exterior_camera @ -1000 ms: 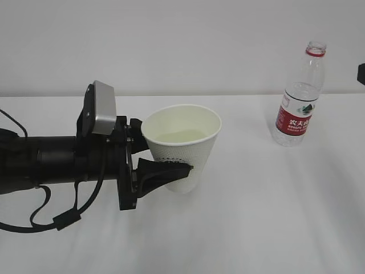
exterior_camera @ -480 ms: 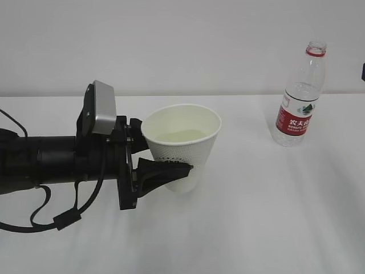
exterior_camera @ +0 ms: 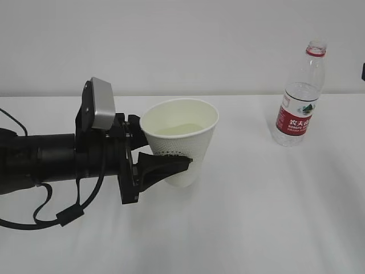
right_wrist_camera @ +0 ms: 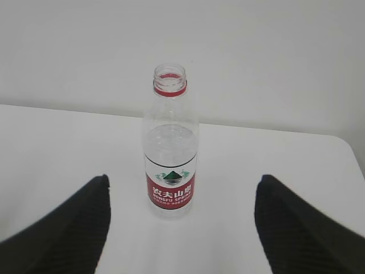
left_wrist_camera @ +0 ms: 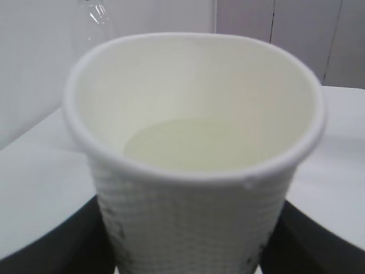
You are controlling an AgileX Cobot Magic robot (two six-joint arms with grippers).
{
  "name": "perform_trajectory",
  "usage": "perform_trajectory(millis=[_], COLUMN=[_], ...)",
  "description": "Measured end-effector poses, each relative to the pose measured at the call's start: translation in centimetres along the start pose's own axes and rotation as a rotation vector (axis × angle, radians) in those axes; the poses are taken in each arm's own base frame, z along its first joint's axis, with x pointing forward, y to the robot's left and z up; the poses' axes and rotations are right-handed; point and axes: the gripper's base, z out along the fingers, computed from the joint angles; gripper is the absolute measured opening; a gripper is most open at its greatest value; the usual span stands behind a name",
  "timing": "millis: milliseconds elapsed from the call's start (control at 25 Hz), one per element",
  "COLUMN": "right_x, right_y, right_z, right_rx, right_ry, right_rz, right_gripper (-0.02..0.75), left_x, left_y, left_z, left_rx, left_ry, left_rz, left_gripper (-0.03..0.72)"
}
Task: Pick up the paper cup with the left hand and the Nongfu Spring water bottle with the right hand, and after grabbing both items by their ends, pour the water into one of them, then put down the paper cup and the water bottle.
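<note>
White paper cup [exterior_camera: 179, 140] sits upright between the fingers [exterior_camera: 165, 166] of the left hand [exterior_camera: 149, 153], gripped low on its dimpled side wall; the base hangs clear above the counter [exterior_camera: 256, 217]. Cup is toward the middle of the counter, left of centre. Pale water [left_wrist_camera: 194, 145] fills the cup to about half, seen in the left wrist view, with black fingers on both sides of the cup [left_wrist_camera: 194, 171]. Left arm lies low, reaching in from the left edge, silver-grey box on top of the wrist. Nongfu Spring water bottle [exterior_camera: 299, 94] stands upright near the back right edge of the counter, cap off, red neck ring, red label, well apart from the cup. Right wrist view: right hand [right_wrist_camera: 179, 228] spread wide, holding nothing, bottle [right_wrist_camera: 170, 145] standing ahead of and between its fingers [right_wrist_camera: 68, 228], not touched.
</note>
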Motion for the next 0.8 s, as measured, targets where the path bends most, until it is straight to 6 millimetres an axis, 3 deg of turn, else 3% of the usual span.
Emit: perform_trajectory(millis=[800], right_x=[0.0], right_y=[0.0], right_z=[0.0], right_rx=[0.000], right_ry=[0.000], right_rz=[0.000], right_gripper=[0.589], left_x=[-0.6], left_y=[1.9], left_z=[-0.2], left_rx=[-0.209], left_ry=[-0.077], left_rz=[-0.108], left_gripper=[0.483])
